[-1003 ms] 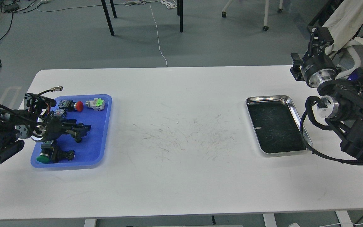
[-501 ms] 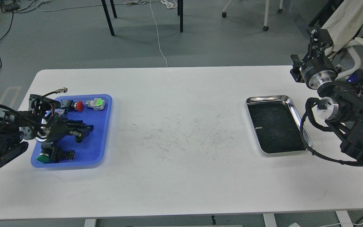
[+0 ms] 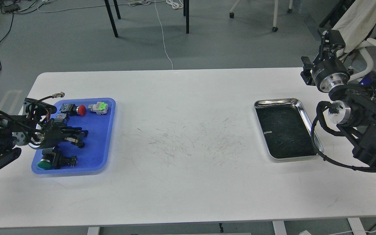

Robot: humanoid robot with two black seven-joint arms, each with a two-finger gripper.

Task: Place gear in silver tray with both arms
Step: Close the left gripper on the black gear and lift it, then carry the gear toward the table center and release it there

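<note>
The silver tray (image 3: 305,114) lies on the right of the white table, its dark scratched floor holding only a small white speck. The gear lies in a blue plastic tray (image 3: 100,143) at the left: a green-capped push button (image 3: 44,164), a red-capped button (image 3: 81,110), a grey and green part (image 3: 99,107) and a small switch block (image 3: 62,117). My left gripper (image 3: 78,137) hovers low over the blue tray's middle, fingers closed or nearly closed. My right gripper (image 3: 331,36) is raised beyond the table's far right corner, dark and end-on.
My right arm's joints and a looping black cable (image 3: 315,130) hang over the silver tray's right rim. Chair and table legs stand on the floor behind the table. The scuffed middle of the table (image 3: 188,140) lies between the two trays.
My left gripper first reached a little right over the blue tray, then drew back left. My right gripper barely moved. The parts have not moved.
</note>
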